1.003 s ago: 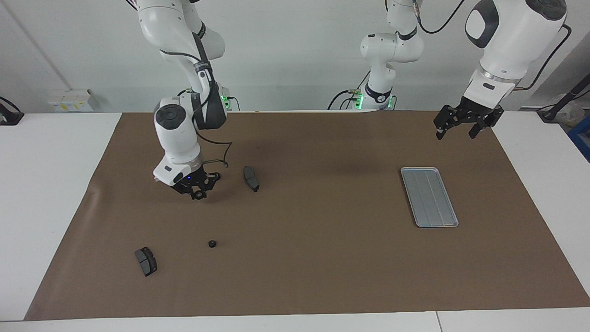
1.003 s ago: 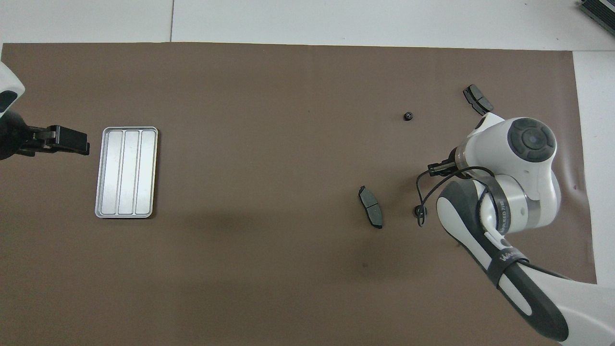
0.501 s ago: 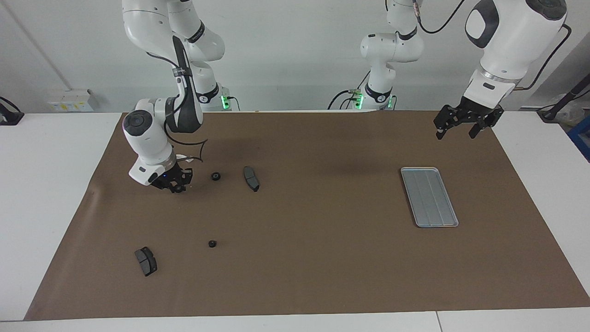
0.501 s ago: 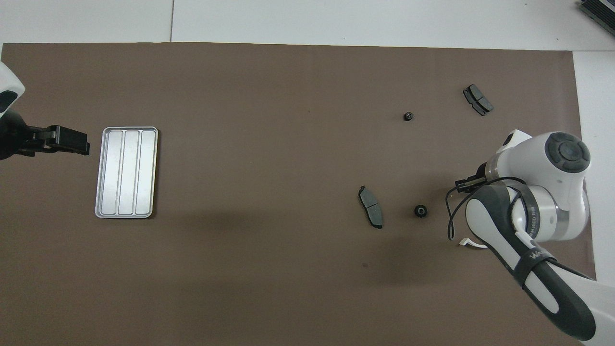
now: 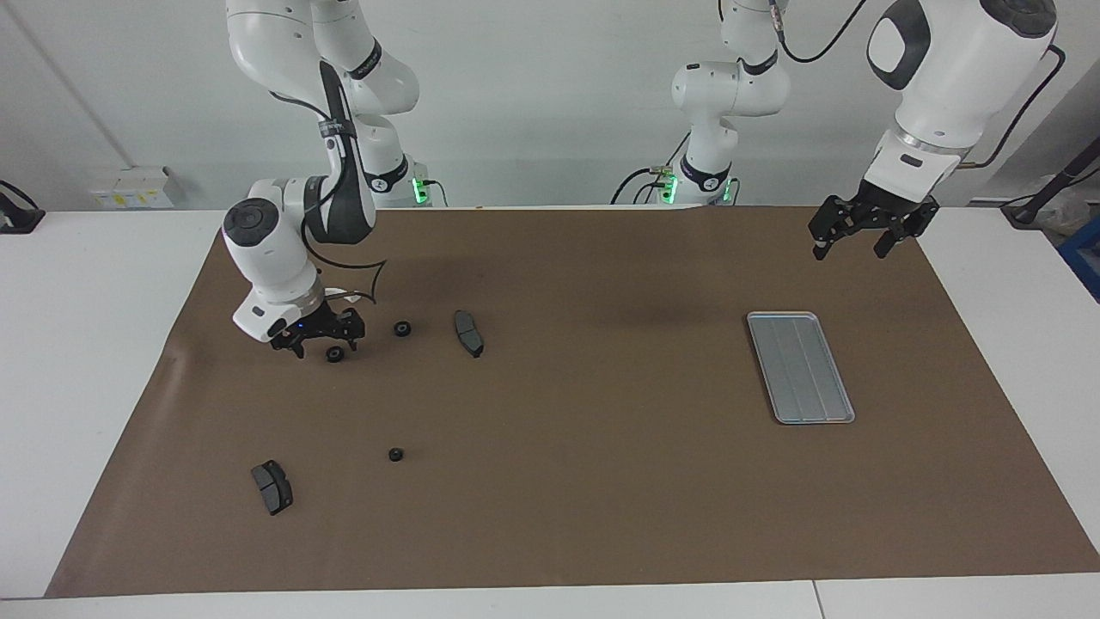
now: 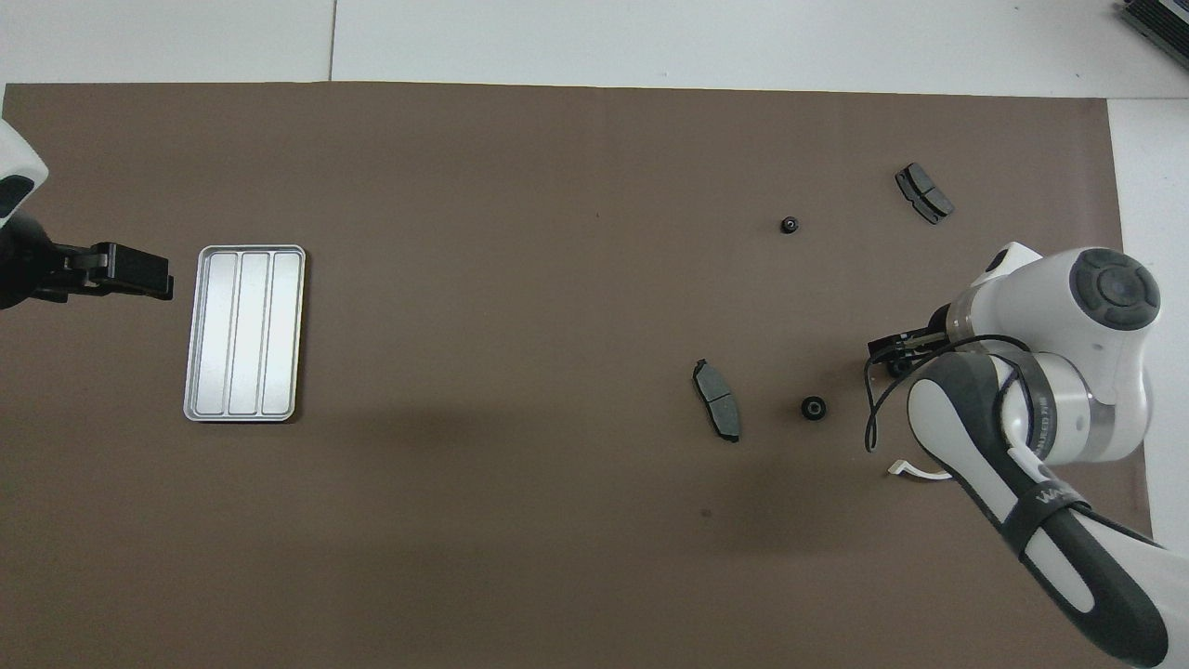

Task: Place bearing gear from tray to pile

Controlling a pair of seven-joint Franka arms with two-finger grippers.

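In the facing view, the right gripper [image 5: 316,342] hangs low over the brown mat [image 5: 601,481] with its jaws spread, a small black gear [image 5: 335,354] lying loose just beneath them, a second gear [image 5: 401,328] beside a grey pad [image 5: 468,333]. The left gripper [image 5: 864,234] waits with jaws wide, above the mat near the silver tray [image 5: 800,367]. In the overhead view, the tray [image 6: 245,333] holds nothing, and a third gear [image 6: 789,224] and another pad [image 6: 923,192] lie farther from the robots.

light: bright, even, from above | shadows: soft, faint | focus: sharp | glare: none
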